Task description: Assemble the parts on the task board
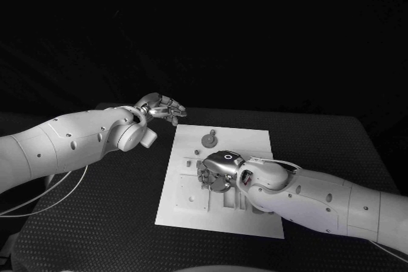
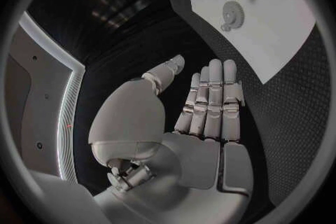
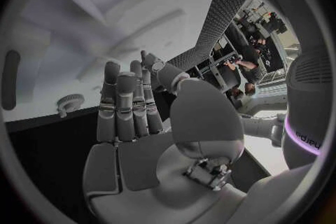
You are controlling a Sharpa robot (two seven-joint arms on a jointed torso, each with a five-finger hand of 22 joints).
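The white task board lies in the middle of the black table. A round gear part sits on its far end, with a small piece just beyond it. My right hand hovers over the board's middle with bent fingers and seems to hold a part; the right wrist view shows this hand above the board and the gear. My left hand hangs off the board's far left corner, fingers apart and empty. In the left wrist view its fingers stretch toward the board and gear.
Raised white fixtures stand on the board's near left part, partly under my right hand. Black textured table surrounds the board on all sides. A white cable loops under my left arm.
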